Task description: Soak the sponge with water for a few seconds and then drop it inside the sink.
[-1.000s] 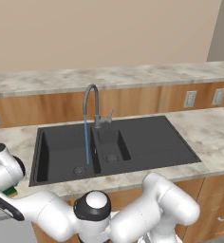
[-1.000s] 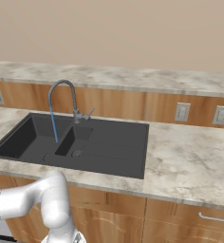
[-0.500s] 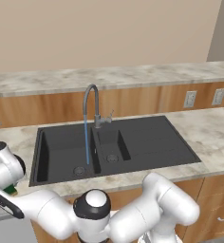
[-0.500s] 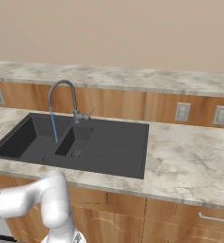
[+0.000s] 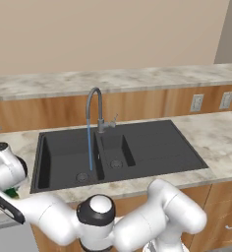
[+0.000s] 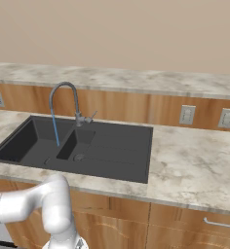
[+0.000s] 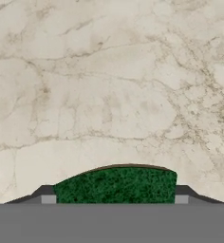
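Jaws have just closed in: gripper [image 7: 115, 201] now clamped on the sponge [image 7: 115, 186], which fills the gap between the 2 fingertips [image 7: 48, 199] in the hand view, green top facing the camera. In the left base view the wrist has risen slightly over the last second, so the arm has moved too; my read is the grasp is done and the lift has just begun. Sponge is at the marble counter [image 7: 109, 85] left of the sink [image 5: 152, 147]; in the left base view just a green sliver of it shows by the wrist. Water [image 5: 90, 147] is running from the faucet [image 5: 94, 106] into the big basin, well apart from the sponge. Hidden: the yellow layer, the finger contact faces, and whether the sponge has left the counter.
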